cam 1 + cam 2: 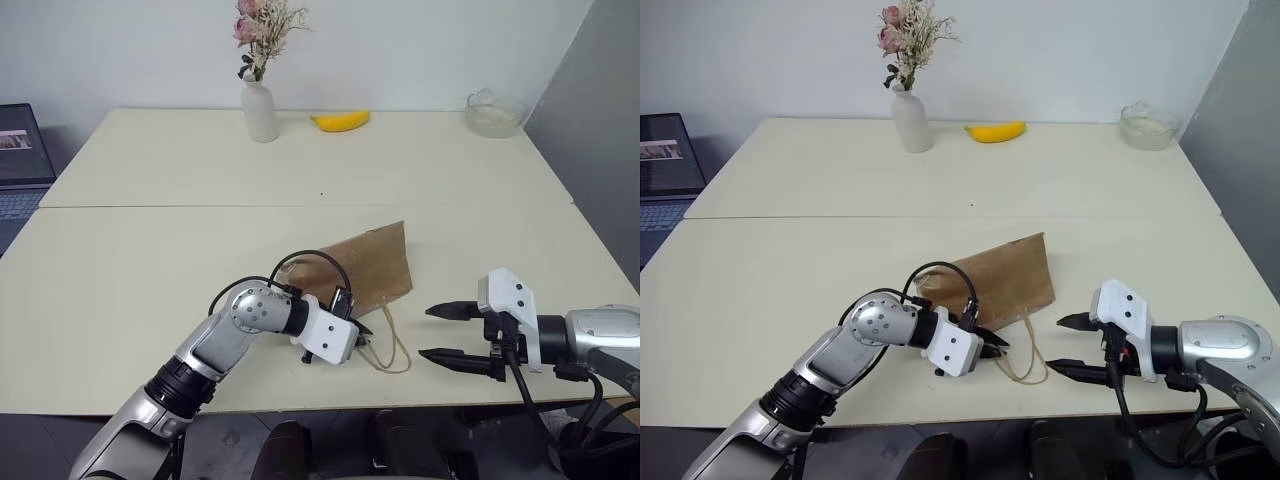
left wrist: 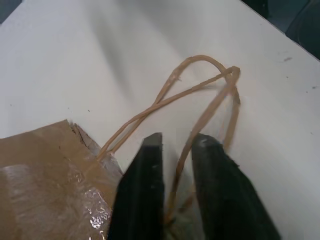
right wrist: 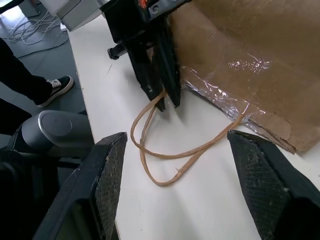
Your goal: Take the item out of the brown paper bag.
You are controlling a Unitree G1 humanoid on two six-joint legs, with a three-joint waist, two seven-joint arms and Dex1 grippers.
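The creased brown kraft paper bag (image 1: 370, 266) lies flat on the pale tabletop (image 1: 150, 280); the item is unseen, presumably inside. Your left gripper (image 2: 176, 150) jaws pinch a tan cord handle (image 3: 165, 155) at the bag's mouth. Lift gently to open the mouth; keep the right gripper (image 1: 455, 333), jaws apart, beside the bag.

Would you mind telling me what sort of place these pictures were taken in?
Probably an office or lab room: two pale tables pushed together against a plain wall, an open laptop at one side, and a vase of dried flowers, a banana and a glass bowl set out.
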